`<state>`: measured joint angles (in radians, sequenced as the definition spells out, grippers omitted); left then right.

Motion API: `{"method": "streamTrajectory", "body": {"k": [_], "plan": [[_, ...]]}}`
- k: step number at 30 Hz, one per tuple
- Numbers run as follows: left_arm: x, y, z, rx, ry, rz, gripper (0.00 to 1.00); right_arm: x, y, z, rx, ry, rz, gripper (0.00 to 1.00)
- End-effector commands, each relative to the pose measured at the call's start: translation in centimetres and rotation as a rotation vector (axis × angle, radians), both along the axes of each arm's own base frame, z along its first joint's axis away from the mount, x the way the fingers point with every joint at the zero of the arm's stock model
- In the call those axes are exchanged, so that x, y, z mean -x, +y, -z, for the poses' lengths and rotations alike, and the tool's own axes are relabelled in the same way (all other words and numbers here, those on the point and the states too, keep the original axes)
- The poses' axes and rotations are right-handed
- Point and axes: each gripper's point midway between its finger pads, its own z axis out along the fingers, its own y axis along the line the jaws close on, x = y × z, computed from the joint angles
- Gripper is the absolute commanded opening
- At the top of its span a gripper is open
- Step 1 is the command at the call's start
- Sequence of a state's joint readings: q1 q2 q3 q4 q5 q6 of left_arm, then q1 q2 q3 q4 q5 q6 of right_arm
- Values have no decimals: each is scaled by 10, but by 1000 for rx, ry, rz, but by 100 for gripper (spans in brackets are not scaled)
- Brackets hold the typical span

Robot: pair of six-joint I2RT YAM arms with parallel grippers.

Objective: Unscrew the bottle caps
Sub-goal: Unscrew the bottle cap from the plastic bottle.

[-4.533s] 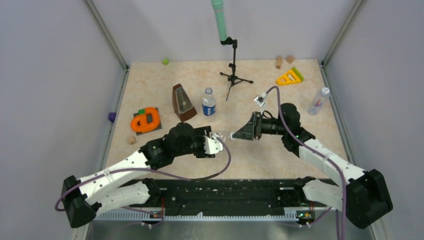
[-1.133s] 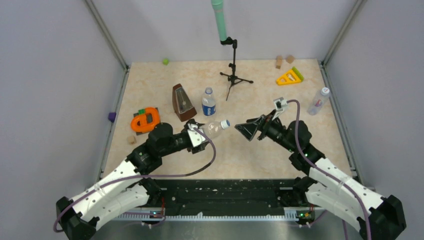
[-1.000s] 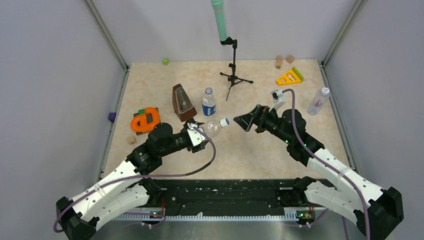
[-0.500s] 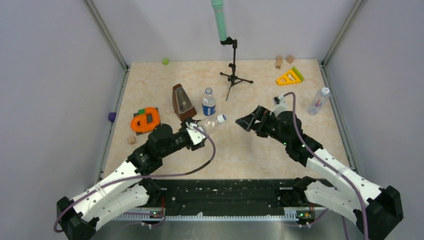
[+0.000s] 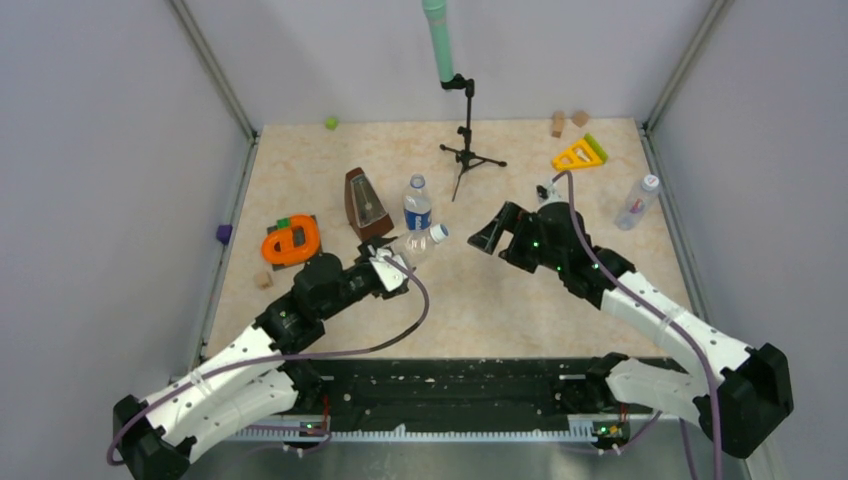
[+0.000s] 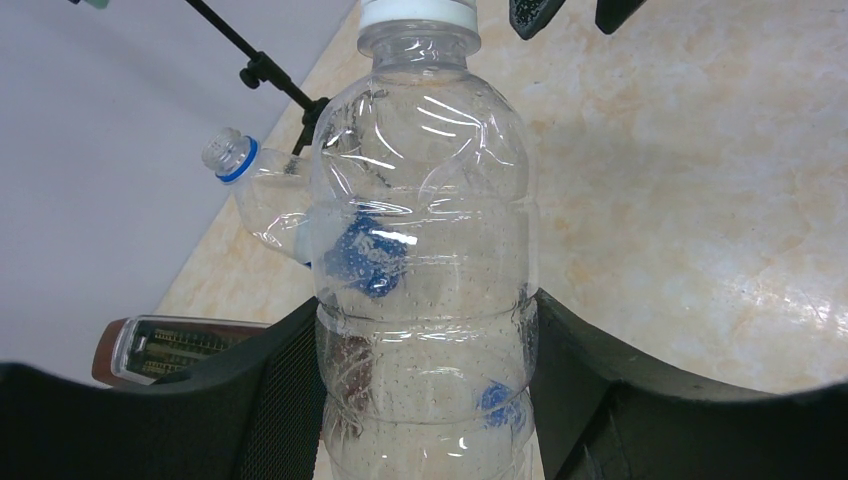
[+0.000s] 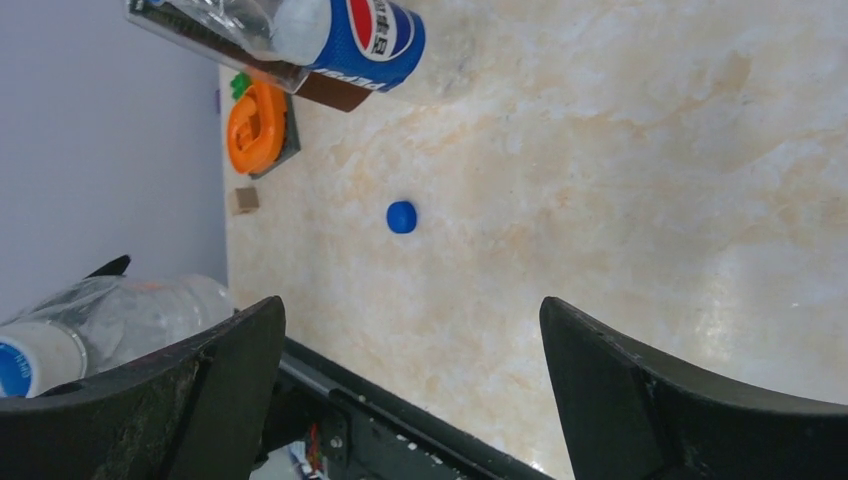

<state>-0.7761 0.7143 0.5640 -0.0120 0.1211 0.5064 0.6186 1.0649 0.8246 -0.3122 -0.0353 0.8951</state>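
Observation:
My left gripper [image 5: 398,264] [image 6: 425,400] is shut on the body of a plain clear bottle [image 5: 418,246] [image 6: 420,250], holding it off the table with its white cap [image 5: 438,233] [image 6: 418,12] pointing right. My right gripper [image 5: 488,236] [image 7: 410,310] stands open just right of that cap, apart from it. A blue-and-white labelled bottle [image 5: 417,207] [image 7: 350,30] stands behind with a bare neck. A dark blue cap [image 7: 401,217] lies loose on the table. A third bottle [image 5: 635,205] with a white cap [image 5: 650,182] stands at the right.
A brown metronome [image 5: 365,205] stands left of the labelled bottle, and a microphone stand [image 5: 465,135] behind it. An orange toy on a dark plate [image 5: 292,241], a yellow triangle [image 5: 578,155] and small wooden blocks [image 5: 557,123] lie around the edges.
The left gripper has carried the clear bottle a little farther back, near the labelled bottle. The right gripper has swung back, following the cap, still open.

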Motion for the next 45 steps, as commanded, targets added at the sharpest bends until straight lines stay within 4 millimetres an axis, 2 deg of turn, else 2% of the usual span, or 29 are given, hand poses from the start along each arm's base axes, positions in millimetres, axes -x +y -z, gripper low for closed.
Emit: {"method": "streamTrajectory", "body": {"k": [1, 3, 6, 11, 16, 21, 26, 33, 41, 45], "plan": [[-4, 1, -14, 21, -86, -26, 0, 12, 24, -28, -243, -56, -83, 92], [-4, 1, -12, -4, -98, -39, 0, 19, 36, -39, -358, -81, -135, 88], [-3, 2, -8, -39, -130, -58, 0, 25, 42, -50, -465, -92, -162, 82], [-3, -2, -3, -80, -151, -51, 0, 29, 40, -63, -501, -117, -165, 80], [-7, -1, 1, -135, -171, -75, 0, 31, 36, -81, -547, -166, -154, 70], [-8, -1, 13, -218, -183, -91, 0, 34, 41, -92, -563, -183, -198, 67], [-5, -7, 16, -222, -183, -70, 0, 34, 51, -81, -523, -135, -251, 61], [-1, -11, 19, -230, -176, -44, 0, 38, 63, -79, -546, -110, -318, 54], [2, -10, 22, -244, -157, -42, 0, 38, 67, -80, -540, -113, -337, 51], [1, -10, 21, -243, -159, -42, 0, 39, 69, -76, -538, -106, -355, 45]]}}
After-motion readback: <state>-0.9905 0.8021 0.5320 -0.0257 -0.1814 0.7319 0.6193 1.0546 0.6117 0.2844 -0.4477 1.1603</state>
